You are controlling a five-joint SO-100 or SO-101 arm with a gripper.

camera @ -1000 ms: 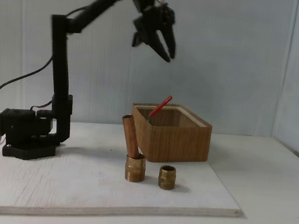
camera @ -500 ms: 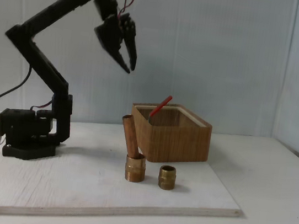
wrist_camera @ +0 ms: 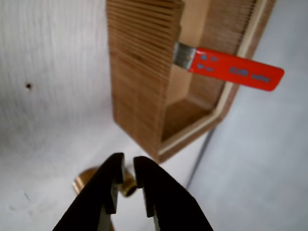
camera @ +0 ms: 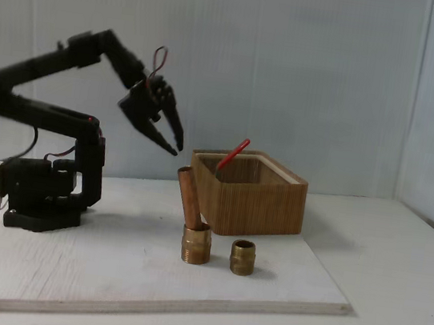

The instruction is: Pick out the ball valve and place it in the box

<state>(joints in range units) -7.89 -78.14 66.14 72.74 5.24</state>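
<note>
We find the ball valve (wrist_camera: 231,70) already lying inside the box (camera: 255,204), its red handle poking above the rim. The gripper (camera: 177,148) hangs beside the box, empty, fingers nearly together. We judge the task essentially complete.

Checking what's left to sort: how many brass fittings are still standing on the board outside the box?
2. The fitting with the copper pipe stub stands just in front of the box; the short threaded nipple stands beside it, to its right in the fixed view. None seem hidden.
</note>
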